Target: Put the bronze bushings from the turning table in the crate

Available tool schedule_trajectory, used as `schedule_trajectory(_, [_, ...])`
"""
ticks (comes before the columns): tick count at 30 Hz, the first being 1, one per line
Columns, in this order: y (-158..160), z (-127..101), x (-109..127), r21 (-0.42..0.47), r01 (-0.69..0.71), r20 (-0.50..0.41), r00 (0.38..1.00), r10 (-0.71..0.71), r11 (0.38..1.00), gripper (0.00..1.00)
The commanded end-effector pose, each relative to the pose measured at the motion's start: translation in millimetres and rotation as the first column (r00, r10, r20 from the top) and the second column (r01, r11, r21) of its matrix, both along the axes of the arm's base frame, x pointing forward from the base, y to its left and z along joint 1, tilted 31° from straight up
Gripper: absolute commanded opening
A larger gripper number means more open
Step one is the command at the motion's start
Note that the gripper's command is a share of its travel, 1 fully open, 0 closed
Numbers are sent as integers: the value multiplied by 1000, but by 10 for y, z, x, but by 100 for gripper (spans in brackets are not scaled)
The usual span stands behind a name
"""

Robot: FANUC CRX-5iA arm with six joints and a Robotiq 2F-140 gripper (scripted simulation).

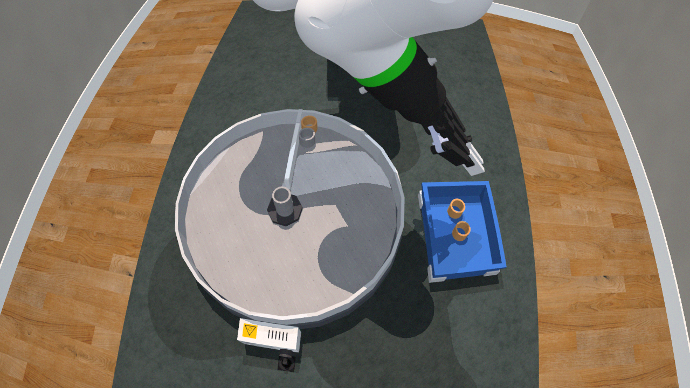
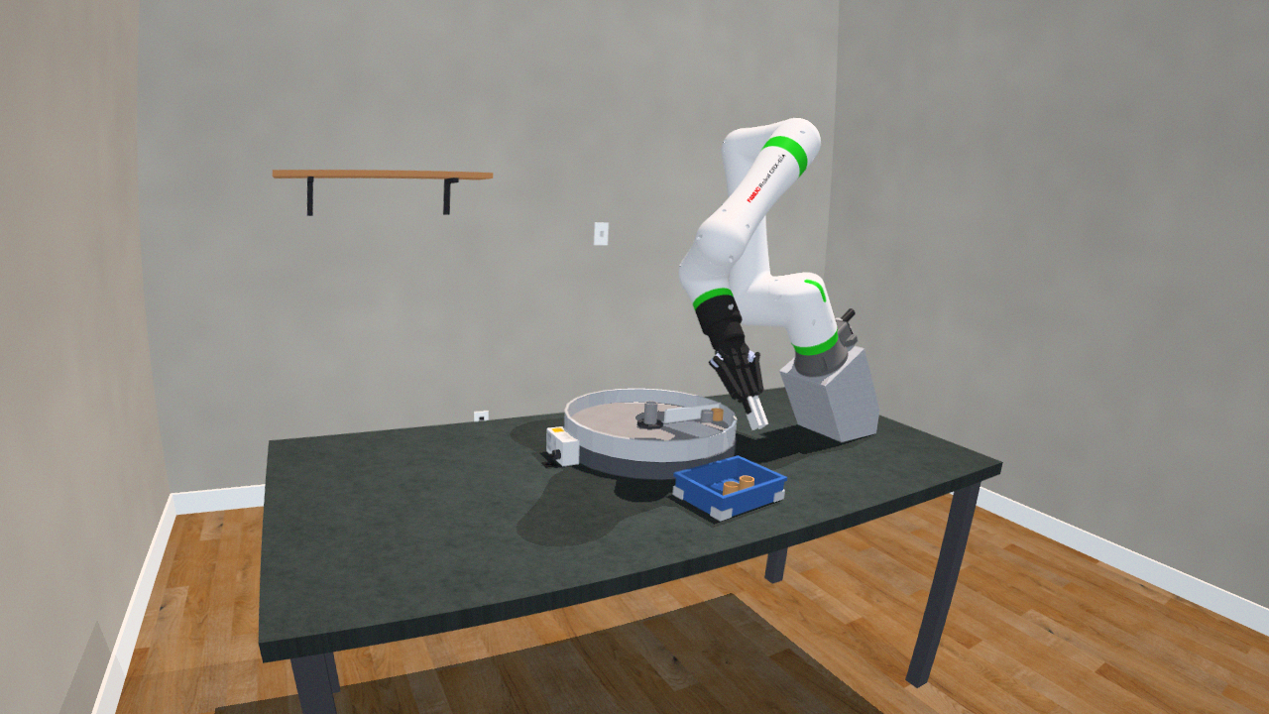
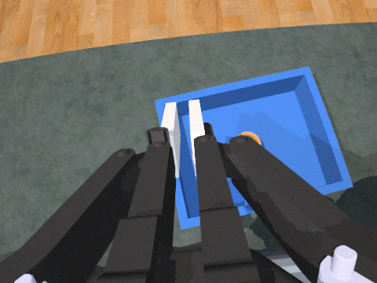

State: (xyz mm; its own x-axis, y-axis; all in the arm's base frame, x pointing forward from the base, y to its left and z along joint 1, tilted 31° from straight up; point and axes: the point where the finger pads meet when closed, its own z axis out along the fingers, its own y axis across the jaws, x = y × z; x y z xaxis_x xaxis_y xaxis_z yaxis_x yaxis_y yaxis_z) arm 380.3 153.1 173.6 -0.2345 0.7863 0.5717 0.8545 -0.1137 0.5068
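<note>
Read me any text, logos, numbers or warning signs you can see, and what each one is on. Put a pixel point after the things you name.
"FANUC", in red on the white arm (image 1: 366, 28) (image 2: 753, 190).
"Robot CRX-5iA", in black on the same arm link, small; the ending is hard to make out.
Yellow sign with a black-outlined triangle, on the white control box (image 1: 284, 340) (image 2: 565, 449); any mark inside the triangle is too small to read.
No lettering can be read on the blue crate (image 1: 496, 231) (image 2: 729, 502) (image 3: 332, 130).
</note>
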Motion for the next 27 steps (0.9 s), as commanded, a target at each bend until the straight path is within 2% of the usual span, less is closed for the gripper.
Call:
schedule_trajectory(1, [-56,-13,-18,-10,-13,-1,1000,13,1000,6])
schedule_trajectory(7, [-194,-39,-70,-31,-47,-5,999,46,998,6])
schedule_trajectory(11, [-396,-60,-152,-57,-99,-7,995,99,993,6])
schedule_trajectory(16, [-849,-135,-295,-119,-202,-20,979,201,972,6])
schedule_trajectory(22, [-1604,-252,-595,-211,-380,-60,925,376,901,6])
schedule_trajectory(24, [-1604,-252,-595,-211,-380,-60,925,376,901,6])
schedule_trajectory(27, [-1991,-317,-729,-257,-461,-87,887,454,849,6])
